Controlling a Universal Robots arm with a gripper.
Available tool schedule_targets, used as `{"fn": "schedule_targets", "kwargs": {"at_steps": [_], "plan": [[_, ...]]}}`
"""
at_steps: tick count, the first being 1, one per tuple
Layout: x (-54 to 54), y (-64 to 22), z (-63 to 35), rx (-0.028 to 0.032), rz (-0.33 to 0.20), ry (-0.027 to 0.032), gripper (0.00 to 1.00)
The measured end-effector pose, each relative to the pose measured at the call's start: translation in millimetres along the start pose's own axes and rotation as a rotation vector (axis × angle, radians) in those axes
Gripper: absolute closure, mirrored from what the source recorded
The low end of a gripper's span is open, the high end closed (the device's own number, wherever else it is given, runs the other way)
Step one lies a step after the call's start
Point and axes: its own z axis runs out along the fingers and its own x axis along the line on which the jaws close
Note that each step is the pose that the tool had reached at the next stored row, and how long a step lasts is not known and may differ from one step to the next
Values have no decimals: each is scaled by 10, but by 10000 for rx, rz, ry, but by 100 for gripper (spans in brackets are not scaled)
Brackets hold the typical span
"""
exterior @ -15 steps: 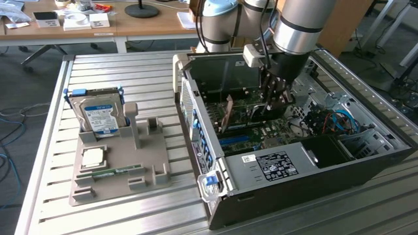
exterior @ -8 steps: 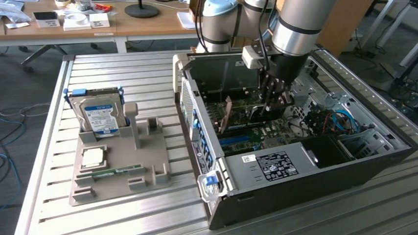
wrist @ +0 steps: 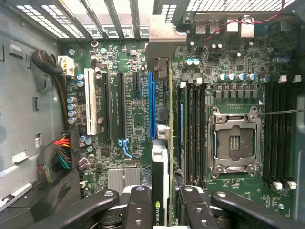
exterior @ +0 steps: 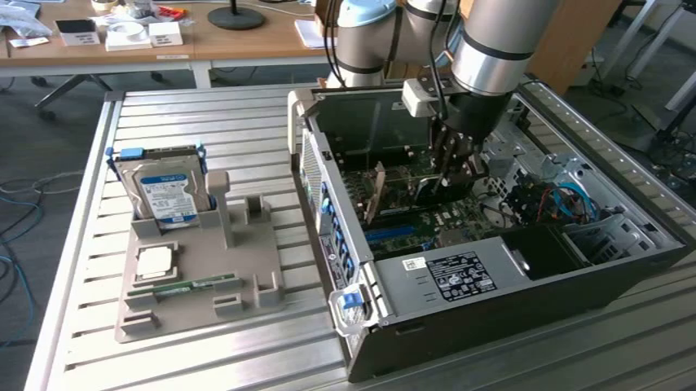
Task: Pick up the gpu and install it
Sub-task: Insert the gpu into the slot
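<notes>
- We see the hand [exterior: 457,173] reaching down from the arm into the open computer case [exterior: 522,314], its jaws drawn in narrow and clamped on the gpu [wrist: 160,191].
- In the wrist view a black finger [wrist: 138,202] presses on each face of the card, which stands on edge between them.
- The gpu runs from the hand toward the vented wall of the case, where its silver bracket [wrist: 164,33] sits.
- Its thin green edge lies just beside the long blue slot [wrist: 151,105], on the side facing the CPU socket [wrist: 235,143].
- We cannot tell whether the card's lower edge touches the motherboard [wrist: 133,124].
- Black RAM slots [wrist: 193,129] lie between the card and the CPU socket.
- The case lies on its side with the opening upward, near the tabletop's [exterior: 218,114] edge at the exterior view's right.
- A grey holder [exterior: 196,305] sits near the tabletop's opposite edge, well apart from the hand.
- In it a silver hard drive [exterior: 169,194] stands upright toward the far edge, and a narrow RAM stick [exterior: 185,287] lies flat nearer the near edge.
</notes>
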Motion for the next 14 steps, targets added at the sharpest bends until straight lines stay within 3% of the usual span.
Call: {"fn": "schedule_targets", "kwargs": {"at_steps": [14], "plan": [[32,88,30,2,-1,-1,73]]}}
